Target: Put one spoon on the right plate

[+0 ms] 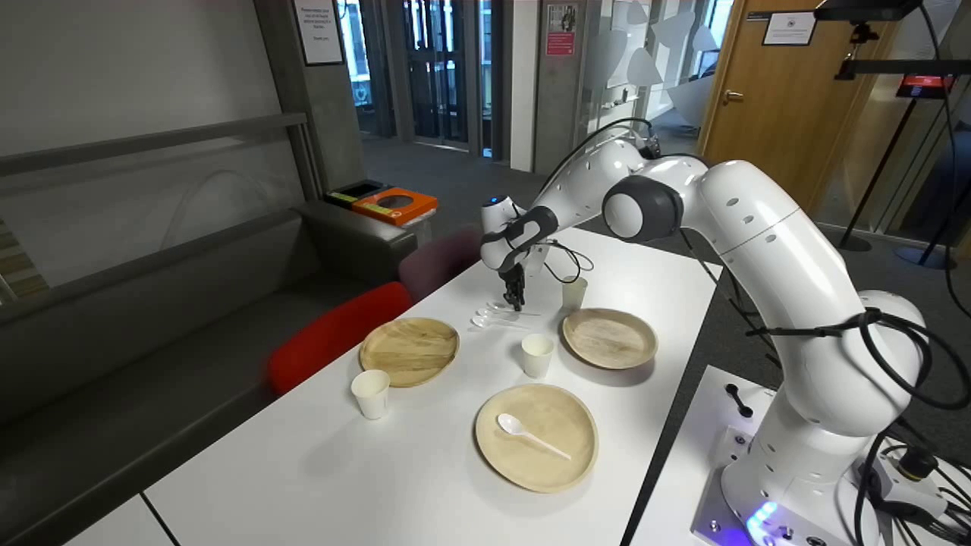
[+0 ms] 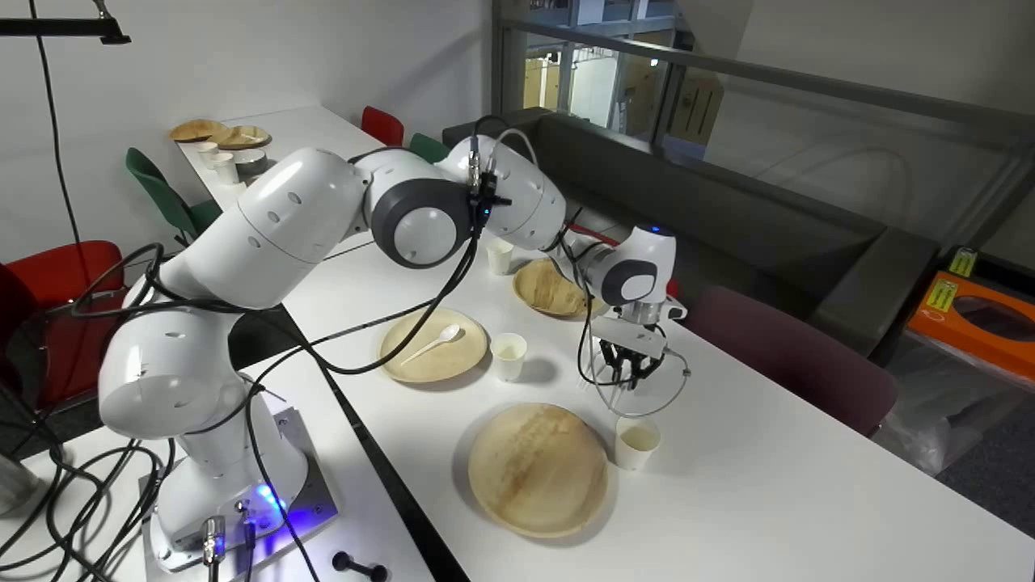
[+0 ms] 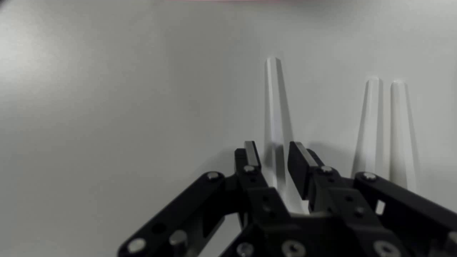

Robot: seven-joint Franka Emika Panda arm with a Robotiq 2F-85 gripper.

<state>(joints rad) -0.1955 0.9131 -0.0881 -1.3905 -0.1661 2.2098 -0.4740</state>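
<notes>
The right plate (image 1: 610, 338), a round tan wooden dish with a raised darker rim, stands bare on the white table; it also shows in an exterior view (image 2: 538, 469). Several white plastic spoons (image 1: 485, 318) lie side by side beyond it. My gripper (image 1: 514, 302) points down at them, also in an exterior view (image 2: 627, 378). In the wrist view the gripper (image 3: 273, 153) is open, its fingers on either side of one spoon's handle (image 3: 274, 107), with gaps on both sides. That spoon's bowl is hidden under the gripper. Two more handles (image 3: 372, 121) lie to the right.
A paper cup (image 1: 574, 294) stands close to the gripper, beside the right plate. Another cup (image 1: 537, 355) stands mid-table, a third (image 1: 372, 393) farther off. A pale flat plate (image 1: 493, 462) holds a white spoon (image 1: 523, 429). A wooden plate (image 1: 410, 351) lies near the red chair (image 1: 341, 326).
</notes>
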